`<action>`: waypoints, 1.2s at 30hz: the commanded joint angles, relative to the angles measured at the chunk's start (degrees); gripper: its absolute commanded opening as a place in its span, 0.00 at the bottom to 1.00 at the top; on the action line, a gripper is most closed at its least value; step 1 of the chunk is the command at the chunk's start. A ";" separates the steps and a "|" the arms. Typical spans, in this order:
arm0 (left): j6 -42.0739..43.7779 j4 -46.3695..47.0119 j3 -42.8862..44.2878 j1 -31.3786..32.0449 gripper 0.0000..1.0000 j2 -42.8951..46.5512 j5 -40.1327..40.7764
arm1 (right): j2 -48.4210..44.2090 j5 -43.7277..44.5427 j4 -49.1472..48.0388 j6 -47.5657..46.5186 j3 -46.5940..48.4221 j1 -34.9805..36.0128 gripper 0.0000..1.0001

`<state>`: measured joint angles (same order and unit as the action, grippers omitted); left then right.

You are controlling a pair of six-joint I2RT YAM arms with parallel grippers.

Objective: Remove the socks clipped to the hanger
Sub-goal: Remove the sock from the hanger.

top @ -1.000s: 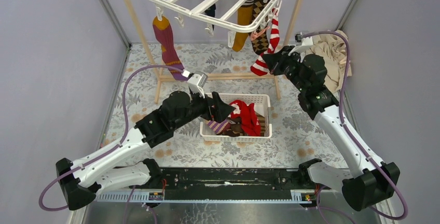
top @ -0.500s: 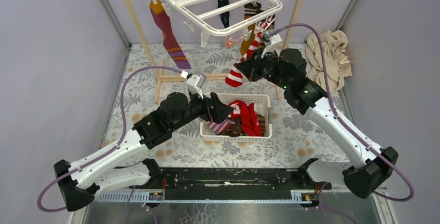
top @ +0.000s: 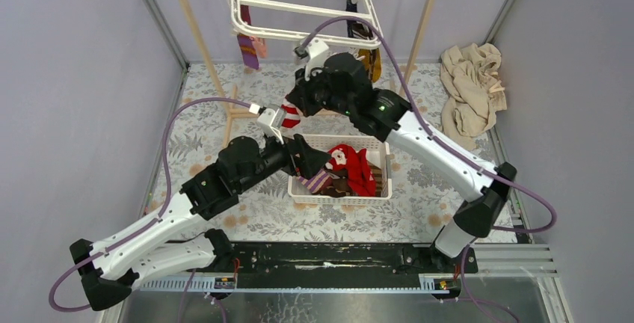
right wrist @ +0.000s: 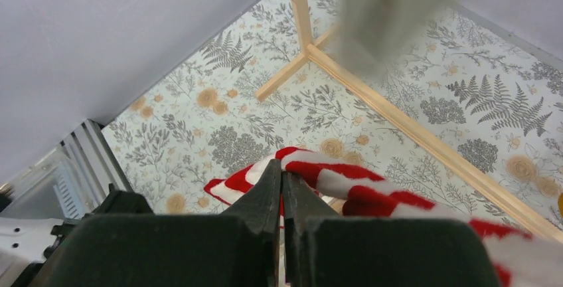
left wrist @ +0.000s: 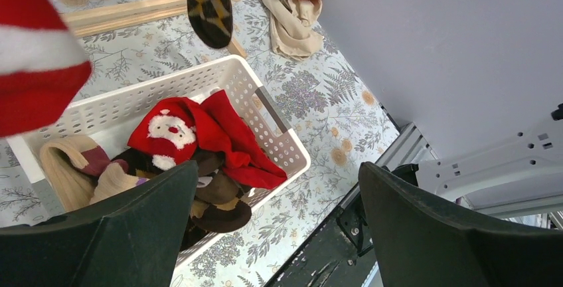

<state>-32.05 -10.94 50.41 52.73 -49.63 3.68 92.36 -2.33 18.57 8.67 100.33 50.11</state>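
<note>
The hanger hangs tilted at the far end of the table, with its upper part cut off by the top edge of the overhead view. Of the socks on it, a purple-striped sock, a mustard sock, a dark argyle sock and a navy sock with a red-and-white top can be made out; they are partly screened by the bars and the right arm. The right arm reaches from its base across the centre line, with its wrist just below the near rim of the hanger. The right pincer is pressed closed on the red-white striped sock. This sock runs out of the wrist view at lower right, and its far end is hidden, so it cannot be determined whether a clip holds it. A blurred pale shape crosses the top of that view and cannot be identified. The left arm extends diagonally from its base to the white basket. The left pincer stands wide above the basket's left end, with nothing between its fingers. Below it, a red Santa sock lies on top of others in the basket. A brown argyle sock hangs into the left wrist view, cut off at the top.
</note>
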 commanded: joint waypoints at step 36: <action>-1.24 8.25 -0.70 0.71 0.99 -3.08 -1.35 | -28.03 -26.45 -11.92 15.20 -30.91 -12.25 0.00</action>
<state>-32.77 -8.75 50.41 53.10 -52.86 2.90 65.06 -21.82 11.77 20.43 68.82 38.92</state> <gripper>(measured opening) 0.986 0.022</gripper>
